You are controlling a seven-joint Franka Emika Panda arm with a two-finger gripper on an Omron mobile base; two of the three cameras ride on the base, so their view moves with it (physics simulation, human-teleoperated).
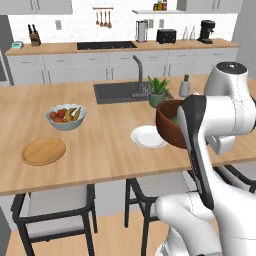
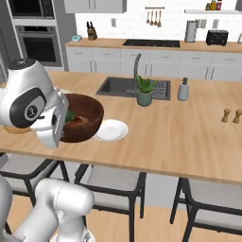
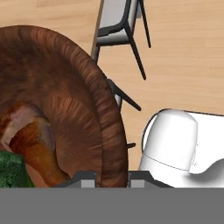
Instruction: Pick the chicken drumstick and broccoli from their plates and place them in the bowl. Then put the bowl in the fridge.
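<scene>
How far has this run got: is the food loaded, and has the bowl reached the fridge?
Loading looks done: the chicken drumstick and broccoli lie inside the wooden bowl, and the white plate and wooden plate are bare. In hand: the tool is shut on the bowl's rim, holding it tilted above the counter. Left: carrying it to the fridge.

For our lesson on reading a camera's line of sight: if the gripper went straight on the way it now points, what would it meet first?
The gripper is shut on the rim of the bowl, so the bowl wall comes first. Past the rim lies wooden floor and a stool, though depth is unclear.
</scene>
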